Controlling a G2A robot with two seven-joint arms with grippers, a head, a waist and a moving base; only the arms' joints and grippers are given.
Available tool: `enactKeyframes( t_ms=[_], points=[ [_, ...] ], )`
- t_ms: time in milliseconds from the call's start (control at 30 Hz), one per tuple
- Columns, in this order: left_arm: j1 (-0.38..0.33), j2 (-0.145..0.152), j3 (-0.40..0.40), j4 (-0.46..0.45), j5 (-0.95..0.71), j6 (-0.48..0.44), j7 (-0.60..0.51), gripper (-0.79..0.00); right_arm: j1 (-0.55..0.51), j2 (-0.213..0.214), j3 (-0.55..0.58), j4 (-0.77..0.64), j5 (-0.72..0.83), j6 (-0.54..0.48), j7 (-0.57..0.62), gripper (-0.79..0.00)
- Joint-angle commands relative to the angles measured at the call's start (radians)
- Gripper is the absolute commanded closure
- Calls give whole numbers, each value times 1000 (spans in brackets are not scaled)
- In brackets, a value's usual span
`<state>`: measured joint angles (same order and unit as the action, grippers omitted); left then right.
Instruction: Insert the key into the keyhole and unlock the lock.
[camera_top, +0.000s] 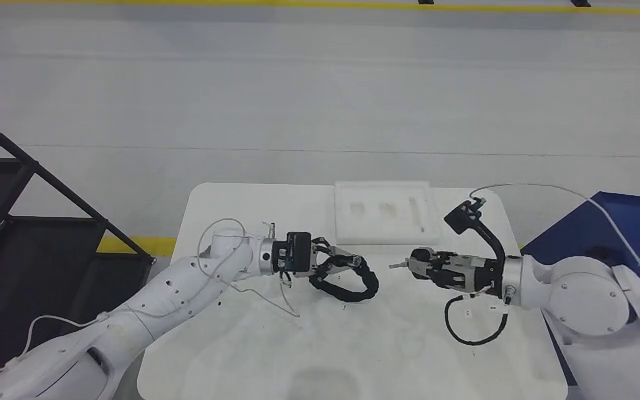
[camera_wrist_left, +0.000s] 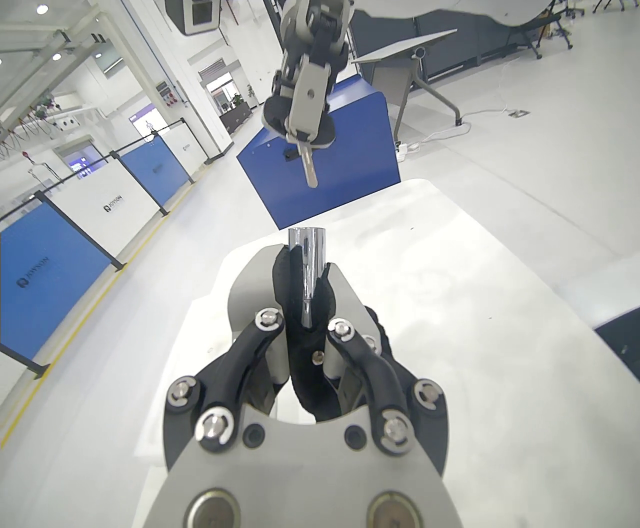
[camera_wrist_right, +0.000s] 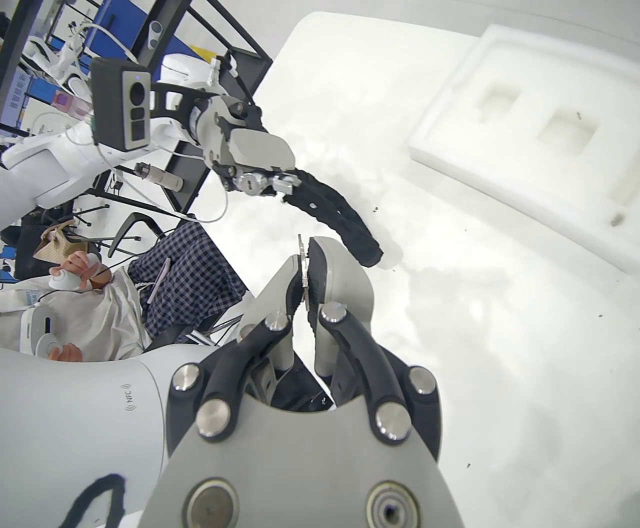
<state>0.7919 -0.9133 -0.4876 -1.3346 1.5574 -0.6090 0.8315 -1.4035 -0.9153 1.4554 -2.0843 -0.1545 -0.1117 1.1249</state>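
Observation:
My left gripper (camera_top: 322, 262) is shut on the lock (camera_top: 346, 284), a black cable loop with a chrome cylinder end (camera_wrist_left: 306, 257) that sticks out past the fingertips (camera_wrist_left: 327, 280). Across a gap to the right, my right gripper (camera_top: 418, 263) is shut on the key (camera_top: 399, 266), whose blade points toward the lock. In the left wrist view the key (camera_wrist_left: 310, 167) hangs from the other gripper (camera_wrist_left: 304, 132), above and beyond the cylinder, apart from it. In the right wrist view the key (camera_wrist_right: 302, 280) shows edge-on between that gripper's pads (camera_wrist_right: 316, 270), and the black cable (camera_wrist_right: 335, 215) droops from the far gripper (camera_wrist_right: 255, 160).
A white foam tray (camera_top: 385, 210) with shallow cut-outs lies at the table's far edge, behind both grippers. A blue box (camera_top: 600, 220) stands off the table's right side. Black cable loops under the right arm (camera_top: 470, 325). Bare tabletop (camera_top: 340, 350) lies toward the front.

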Motion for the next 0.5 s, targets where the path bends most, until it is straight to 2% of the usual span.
enactKeyframes(
  t_ms=[0,133,467],
  points=[
    [6,-1,-10,-9,8,21,-3,0,-26,1,14,-27,-4,10,-20,0],
    [18,-5,-24,-36,34,60,-27,0,-56,2,16,-59,-29,24,-55,0],
    [19,-6,-25,-37,34,61,-29,0,-56,2,16,-59,-29,24,-55,0]
  ],
)
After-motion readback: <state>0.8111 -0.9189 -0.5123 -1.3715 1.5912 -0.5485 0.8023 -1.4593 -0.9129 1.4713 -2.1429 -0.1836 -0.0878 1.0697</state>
